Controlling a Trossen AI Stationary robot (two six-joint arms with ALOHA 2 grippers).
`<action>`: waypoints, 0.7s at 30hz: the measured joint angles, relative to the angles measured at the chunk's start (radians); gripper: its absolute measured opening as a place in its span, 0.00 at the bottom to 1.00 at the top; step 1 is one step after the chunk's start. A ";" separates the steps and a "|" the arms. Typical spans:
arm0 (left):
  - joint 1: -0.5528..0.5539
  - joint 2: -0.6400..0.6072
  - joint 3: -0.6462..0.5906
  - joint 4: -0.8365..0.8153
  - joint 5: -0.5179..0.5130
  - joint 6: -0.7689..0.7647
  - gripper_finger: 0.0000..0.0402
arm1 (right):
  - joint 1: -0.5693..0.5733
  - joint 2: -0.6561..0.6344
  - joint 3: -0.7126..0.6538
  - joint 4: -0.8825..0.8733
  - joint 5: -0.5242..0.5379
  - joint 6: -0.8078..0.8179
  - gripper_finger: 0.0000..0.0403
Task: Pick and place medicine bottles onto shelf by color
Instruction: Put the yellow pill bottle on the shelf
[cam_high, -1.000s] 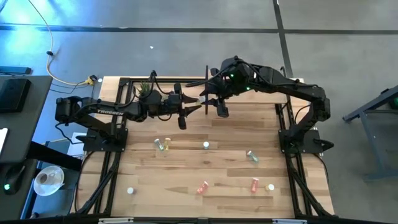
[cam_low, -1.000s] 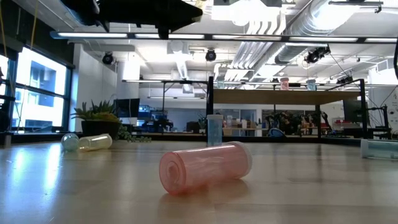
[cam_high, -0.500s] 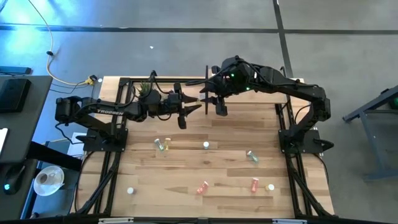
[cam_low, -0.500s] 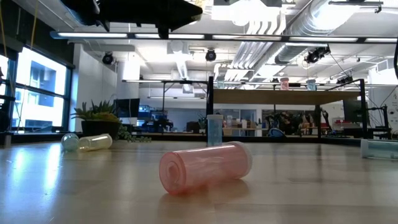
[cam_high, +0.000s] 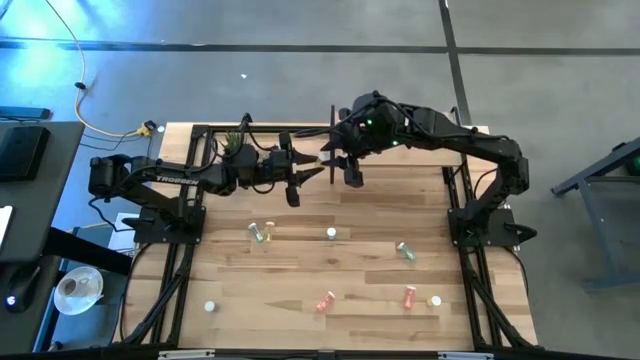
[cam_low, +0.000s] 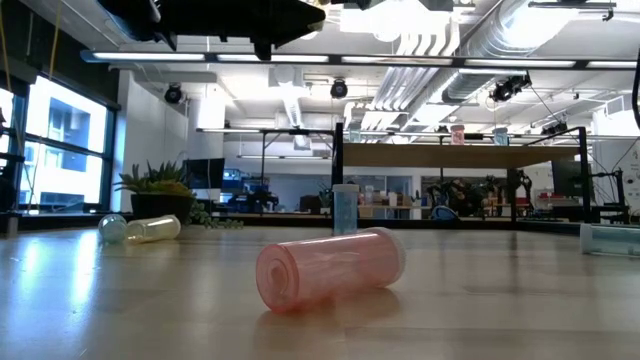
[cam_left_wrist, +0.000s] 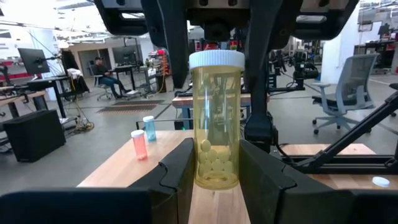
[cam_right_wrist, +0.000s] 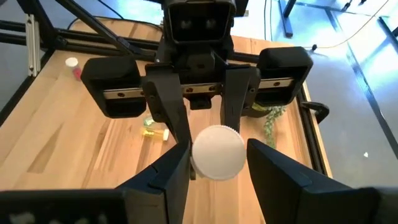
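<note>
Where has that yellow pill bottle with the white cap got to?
The yellow bottle stands upright between both grippers above the table's far edge, just left of the shelf: the left gripper clamps its base, and the right gripper flanks its cap.

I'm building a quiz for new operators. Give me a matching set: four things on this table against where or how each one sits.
1. yellow bottle
2. pink bottle
3. blue bottle
4. potted plant

A. lying on its side on the table
B. at the table's far edge
C. upright, held in the left gripper, right gripper at its cap
D. standing upright on the table

Pairs: 1-C, 2-A, 3-D, 4-B
</note>
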 joint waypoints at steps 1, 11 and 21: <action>0.000 0.000 0.000 0.000 0.000 0.000 0.25 | 0.000 0.002 0.000 0.003 0.000 0.000 0.37; 0.000 0.000 0.000 -0.010 0.000 0.000 0.25 | 0.003 0.010 0.000 0.013 0.000 0.035 0.36; 0.002 0.000 0.000 -0.014 -0.011 0.000 0.25 | 0.003 0.009 0.000 0.001 -0.002 0.034 0.24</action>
